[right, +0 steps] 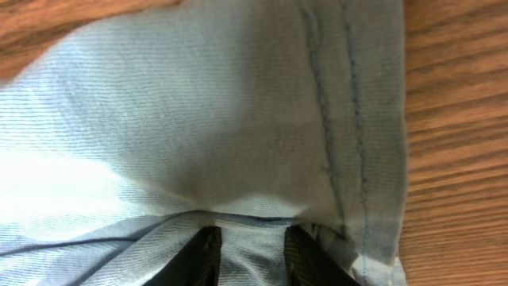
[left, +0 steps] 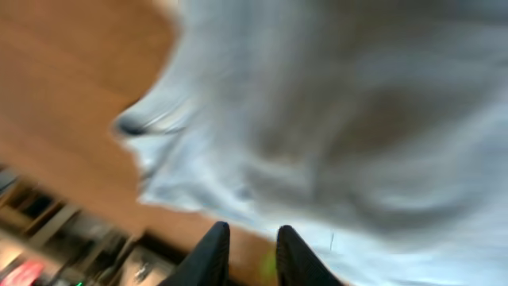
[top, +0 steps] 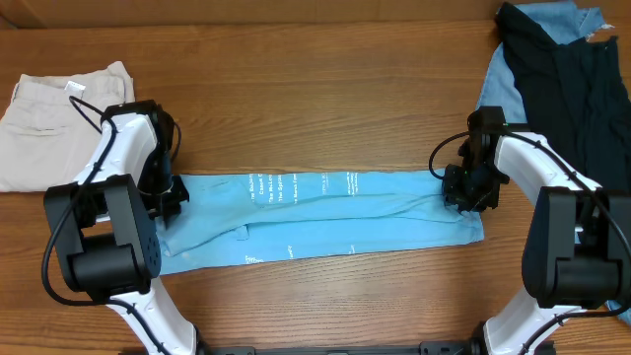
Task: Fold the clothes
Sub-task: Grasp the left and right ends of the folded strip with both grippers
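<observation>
Shirt: long-folded sky-blue cotton T-shirt (top: 325,212); its white lettering (top: 266,187) is unreadable to me.
Right gripper (right: 248,238): pinches the hem.
Left gripper (left: 252,238): fingers narrowly apart, holding nothing.

T-shirt (top: 325,217) lies between trousers (top: 49,128) at left, garments (top: 572,69) at right

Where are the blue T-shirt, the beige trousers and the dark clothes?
blue T-shirt (top: 325,217): overhead view, middle of the folded strip.
beige trousers (top: 39,138): overhead view, flat cloth near the waistband.
dark clothes (top: 562,79): overhead view, black fabric of the pile.
</observation>
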You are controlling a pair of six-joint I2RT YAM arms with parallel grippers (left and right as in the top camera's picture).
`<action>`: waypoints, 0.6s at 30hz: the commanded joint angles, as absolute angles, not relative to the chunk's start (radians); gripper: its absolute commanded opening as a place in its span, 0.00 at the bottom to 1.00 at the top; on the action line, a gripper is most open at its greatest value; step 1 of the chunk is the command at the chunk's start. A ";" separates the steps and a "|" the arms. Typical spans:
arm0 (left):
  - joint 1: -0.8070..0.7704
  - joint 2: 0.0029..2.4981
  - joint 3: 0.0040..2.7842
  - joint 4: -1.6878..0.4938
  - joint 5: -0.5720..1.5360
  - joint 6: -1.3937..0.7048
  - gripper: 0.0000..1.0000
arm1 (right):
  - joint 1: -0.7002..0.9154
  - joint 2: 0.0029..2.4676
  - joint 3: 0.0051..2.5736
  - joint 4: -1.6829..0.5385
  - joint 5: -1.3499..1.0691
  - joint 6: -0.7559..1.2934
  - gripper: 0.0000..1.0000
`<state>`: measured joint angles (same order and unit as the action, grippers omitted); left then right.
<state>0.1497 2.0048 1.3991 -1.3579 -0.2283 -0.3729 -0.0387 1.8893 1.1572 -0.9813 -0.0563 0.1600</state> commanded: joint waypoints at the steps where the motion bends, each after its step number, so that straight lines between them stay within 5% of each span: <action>1: 0.143 1.987 1.396 -1.313 -0.070 -0.295 0.24 | -0.040 1.927 1.133 -0.930 -0.047 0.157 0.30; 10: 0.141 1.988 1.387 -1.187 0.049 -0.242 0.28 | -0.041 1.924 1.137 -0.936 -0.046 0.184 0.29; 18: 0.141 1.988 1.295 -1.111 0.043 -0.239 0.30 | -0.093 1.768 1.165 -0.947 -0.047 0.210 0.41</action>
<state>0.1497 2.0048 1.3277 -1.1229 0.0280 -0.2577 -0.0563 1.8584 1.1568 -0.9539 -0.0631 0.2005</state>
